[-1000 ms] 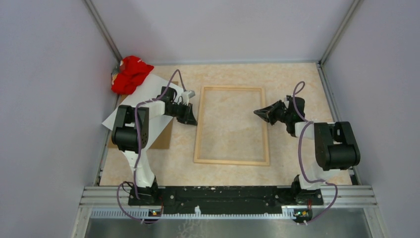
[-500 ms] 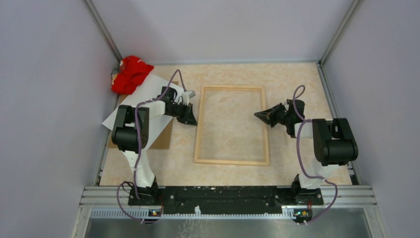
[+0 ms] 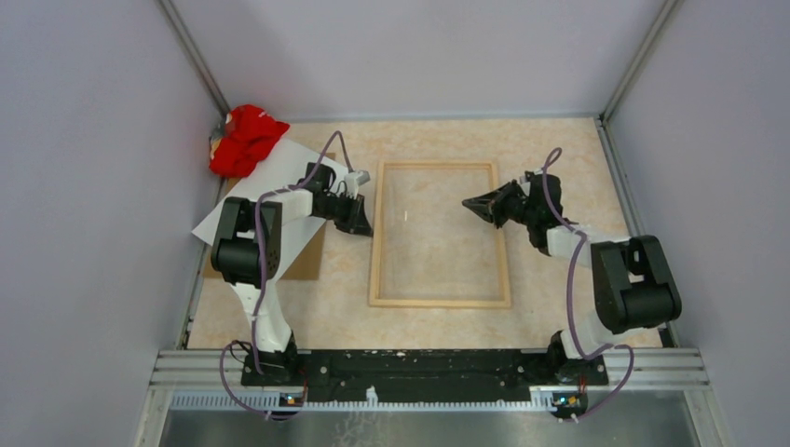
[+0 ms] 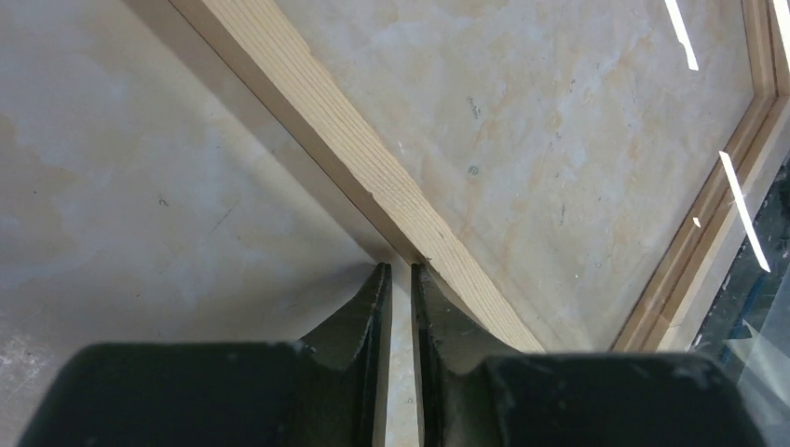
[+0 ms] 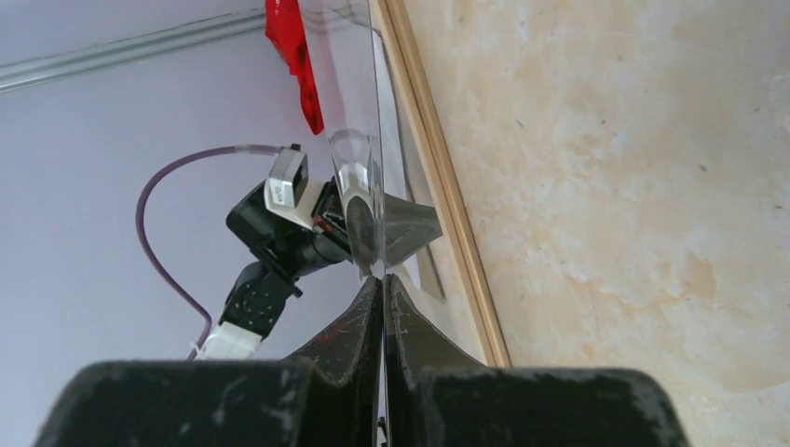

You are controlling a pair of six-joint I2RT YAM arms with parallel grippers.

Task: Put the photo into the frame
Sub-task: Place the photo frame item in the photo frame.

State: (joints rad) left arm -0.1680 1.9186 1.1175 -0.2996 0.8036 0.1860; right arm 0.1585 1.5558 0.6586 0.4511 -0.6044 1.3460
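Observation:
The frame (image 3: 375,244), thin light wood, lies flat mid-table. A clear pane (image 5: 359,140) sits in it with its right edge raised. My right gripper (image 3: 469,203) is shut on that edge, and in the right wrist view the pane rises edge-on from the right gripper (image 5: 382,277). The photo (image 3: 265,172) lies white side up at the left, partly under my left arm. My left gripper (image 3: 365,228) rests low at the frame's left rail. In the left wrist view the left gripper (image 4: 396,268) stands narrowly open against the frame (image 4: 354,158), with only table in the gap.
A brown backing board (image 3: 300,256) lies under the photo at the left. A red cloth (image 3: 244,138) is bunched in the back left corner. Walls close the table on three sides.
My right gripper has moved left and back over the frame's right rail, tilting the pane's edge up. The left arm has stayed put.

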